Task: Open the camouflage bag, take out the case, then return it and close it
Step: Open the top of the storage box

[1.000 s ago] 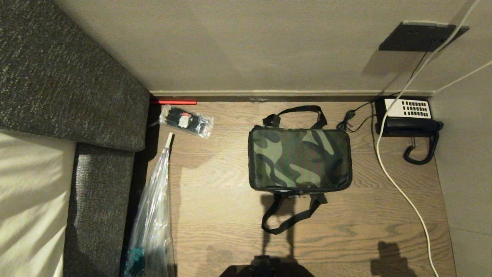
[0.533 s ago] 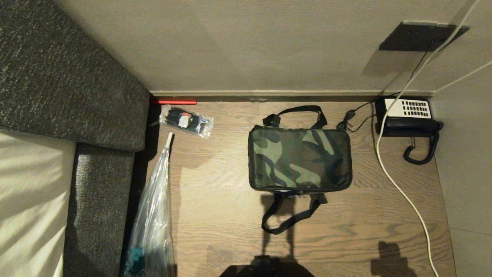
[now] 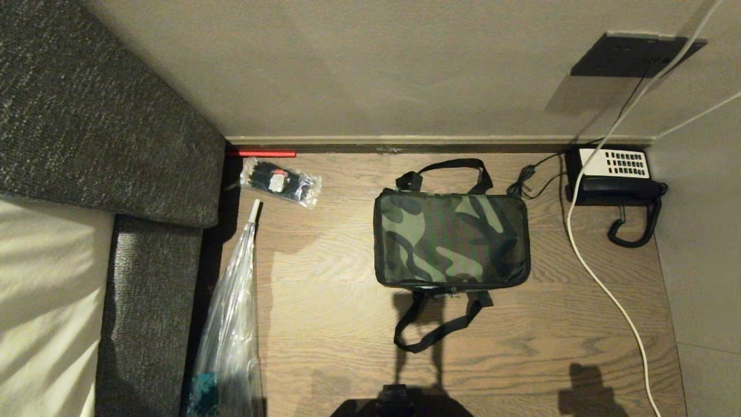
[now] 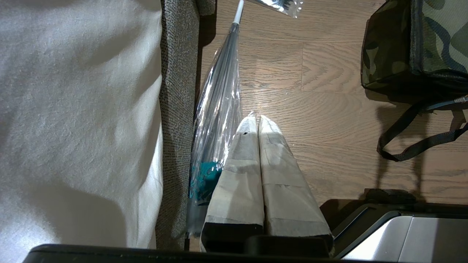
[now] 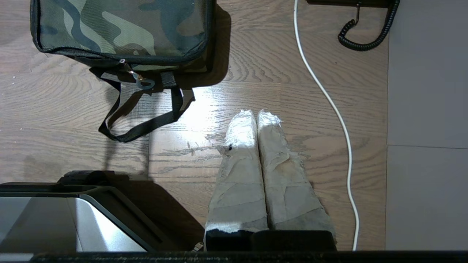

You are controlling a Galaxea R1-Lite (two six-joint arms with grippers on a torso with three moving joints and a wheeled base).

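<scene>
Sitting zipped up mid-frame on the wood floor (image 3: 324,324) is the camouflage bag (image 3: 451,240); left gripper (image 4: 257,118) and right gripper (image 5: 256,114) are pinched together, empty.

camouflage bag (image 3: 451,240) zipped: contents hidden | clear plastic bag (image 3: 228,324): lower end cut off

The boxy fabric bag (image 3: 451,240) wears green-and-dark camouflage with black trim and black strap handles (image 3: 437,324). At two o'clock, a black telephone (image 3: 613,176) shows a white keypad. A red strip (image 3: 260,154) lies at ten o'clock.
</scene>
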